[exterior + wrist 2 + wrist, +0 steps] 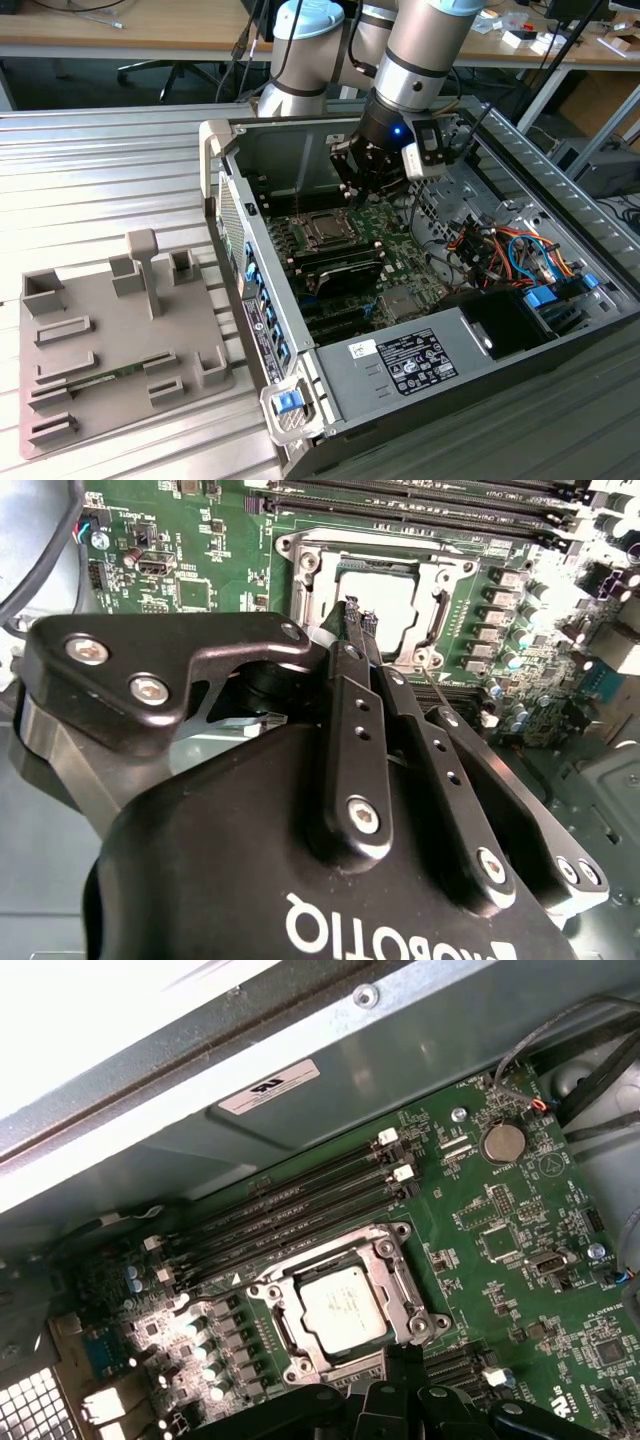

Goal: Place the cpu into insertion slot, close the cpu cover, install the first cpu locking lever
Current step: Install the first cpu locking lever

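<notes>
The computer case (420, 330) lies open on the ribbed metal counter (100, 180), and the arm reaches down into it from twelve o'clock in the exterior view. The claw (362, 195) hangs just above the green motherboard (390, 235), at about two o'clock from the insertion slot (325, 230). In the second wrist view the claw (358, 615) has its two black fingers (350, 710) pressed together, tips narrow and holding nothing that I can see, poised over the near edge of the socket.

The cpu (343, 1308) already sits flat in the insertion slot (290, 1335), silvery face up. It is square, so no long axis stands out; in the first wrist view its edges run on a slant, in line with the black memory slots (300, 1210) beside it. The cpu cover (395, 1285) lies down around the chip, its cut-out framing the metal top. Whether a locking lever is latched, I cannot tell.

At nine o'clock from the case in the exterior view, a grey fixture tray (110, 340) with upright pegs rests on the counter, well apart.
</notes>
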Controlling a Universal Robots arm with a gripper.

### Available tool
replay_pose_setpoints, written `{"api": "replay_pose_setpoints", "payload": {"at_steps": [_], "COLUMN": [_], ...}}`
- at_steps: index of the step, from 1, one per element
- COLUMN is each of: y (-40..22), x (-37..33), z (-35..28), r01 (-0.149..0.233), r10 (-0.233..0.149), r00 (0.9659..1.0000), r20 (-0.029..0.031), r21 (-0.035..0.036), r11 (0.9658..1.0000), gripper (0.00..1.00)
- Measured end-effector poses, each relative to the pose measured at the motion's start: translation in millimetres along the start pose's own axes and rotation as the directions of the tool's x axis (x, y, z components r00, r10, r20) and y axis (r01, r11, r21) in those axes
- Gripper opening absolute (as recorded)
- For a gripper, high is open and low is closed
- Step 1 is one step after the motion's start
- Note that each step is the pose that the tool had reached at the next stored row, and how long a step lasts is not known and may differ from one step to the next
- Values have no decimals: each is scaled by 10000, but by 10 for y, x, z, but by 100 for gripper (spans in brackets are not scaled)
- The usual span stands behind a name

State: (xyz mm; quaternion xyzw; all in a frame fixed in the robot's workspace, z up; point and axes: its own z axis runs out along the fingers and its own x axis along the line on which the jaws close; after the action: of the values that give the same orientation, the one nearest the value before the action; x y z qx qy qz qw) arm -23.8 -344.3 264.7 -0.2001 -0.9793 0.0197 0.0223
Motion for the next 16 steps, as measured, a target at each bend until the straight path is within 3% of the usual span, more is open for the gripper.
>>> {"api": "replay_pose_setpoints", "payload": {"at_steps": [16], "y": [0], "x": [0], "z": [0], "r01": [599], "r10": [-599], "r00": [9982], "r20": [27], "r21": [23], "r11": [9982], "gripper": [11]}}
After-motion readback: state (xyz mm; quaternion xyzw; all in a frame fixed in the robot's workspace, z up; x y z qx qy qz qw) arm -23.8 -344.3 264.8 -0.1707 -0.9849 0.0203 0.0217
